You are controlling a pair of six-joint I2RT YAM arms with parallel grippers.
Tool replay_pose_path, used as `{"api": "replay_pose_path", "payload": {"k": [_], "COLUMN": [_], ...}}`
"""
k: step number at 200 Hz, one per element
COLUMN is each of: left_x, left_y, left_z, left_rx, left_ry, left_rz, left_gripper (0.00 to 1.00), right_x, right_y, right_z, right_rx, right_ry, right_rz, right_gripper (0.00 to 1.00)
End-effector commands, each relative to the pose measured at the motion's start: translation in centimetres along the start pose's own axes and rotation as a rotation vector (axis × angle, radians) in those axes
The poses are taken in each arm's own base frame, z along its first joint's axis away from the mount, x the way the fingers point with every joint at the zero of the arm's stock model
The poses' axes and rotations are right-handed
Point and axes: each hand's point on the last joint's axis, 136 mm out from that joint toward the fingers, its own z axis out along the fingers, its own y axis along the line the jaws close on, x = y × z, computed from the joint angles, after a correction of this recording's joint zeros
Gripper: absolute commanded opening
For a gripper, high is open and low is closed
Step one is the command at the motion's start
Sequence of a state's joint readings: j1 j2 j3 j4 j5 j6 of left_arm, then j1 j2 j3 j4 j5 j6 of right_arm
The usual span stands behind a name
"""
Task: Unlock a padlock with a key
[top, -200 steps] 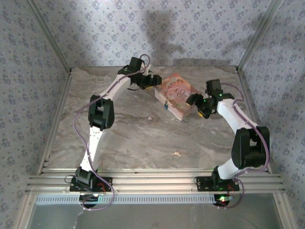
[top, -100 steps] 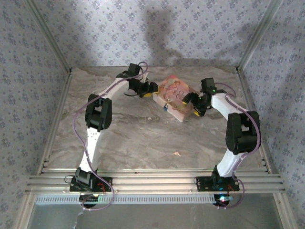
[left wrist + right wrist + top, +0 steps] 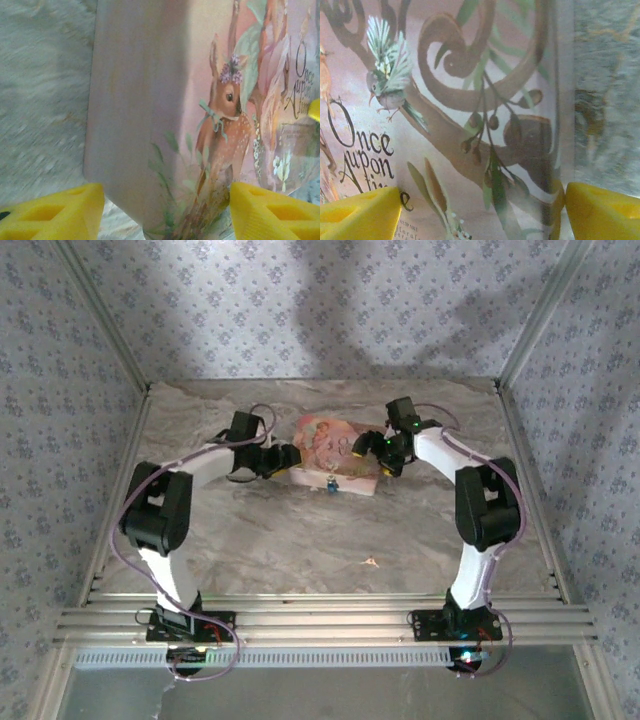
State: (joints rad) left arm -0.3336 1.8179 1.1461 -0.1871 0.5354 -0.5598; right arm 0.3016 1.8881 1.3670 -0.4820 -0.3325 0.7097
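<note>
Padlock [image 3: 331,483] sits tiny at centre frame, just beside the pink box [image 3: 335,445], at its lower edge; long axis too small to tell. Left gripper [image 3: 289,457] and right gripper [image 3: 363,447], both spread, flank the box's ends on the surface [image 3: 300,535]. Box has swung from diagonal to level.

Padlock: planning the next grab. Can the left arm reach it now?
Probably yes: the padlock sits on the near side of the pink box, the open left pincer at its left end, nothing between them.
</note>
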Motion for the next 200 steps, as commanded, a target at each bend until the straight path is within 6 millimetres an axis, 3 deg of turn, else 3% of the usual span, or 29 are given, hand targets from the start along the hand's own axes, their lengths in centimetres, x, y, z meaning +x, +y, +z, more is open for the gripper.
{"api": "replay_pose_path", "payload": {"k": [1, 32, 62, 101, 150, 174, 200], "left_x": [1.1, -0.9, -2.0, -2.6, -4.3, -5.8, -7.7], "left_y": [3.6, 3.1, 2.5, 1.5, 1.1, 0.8, 0.8], "left_z": [-2.0, -5.5, -6.0, -4.0, -1.9, -1.0, 0.3], "left_rx": [-0.165, -0.147, -0.083, 0.018, 0.070, 0.091, 0.096], "left_ry": [-0.045, -0.154, -0.137, -0.091, -0.067, -0.059, -0.054], "left_rz": [-0.014, -0.024, -0.017, -0.031, -0.042, -0.034, -0.032], "left_gripper": [0.67, 0.73, 0.74, 0.67, 0.59, 0.50, 0.48], "right_x": [0.5, -0.3, 0.0, 0.0, -1.1, -2.5, -4.8], "right_y": [1.3, 3.0, 3.2, 4.2, 5.5, 6.2, 6.5], "right_z": [0.9, 0.3, 0.5, 1.6, 3.4, 3.8, 4.4], "right_rx": [-0.001, -0.014, -0.006, -0.032, -0.036, -0.043, -0.071], "right_ry": [0.039, 0.032, 0.047, 0.072, 0.108, 0.101, 0.077], "right_rz": [-0.019, -0.057, -0.078, -0.085, -0.086, -0.080, -0.048], "right_gripper": [0.85, 0.83, 0.74, 0.58, 0.56, 0.57, 0.58]}}
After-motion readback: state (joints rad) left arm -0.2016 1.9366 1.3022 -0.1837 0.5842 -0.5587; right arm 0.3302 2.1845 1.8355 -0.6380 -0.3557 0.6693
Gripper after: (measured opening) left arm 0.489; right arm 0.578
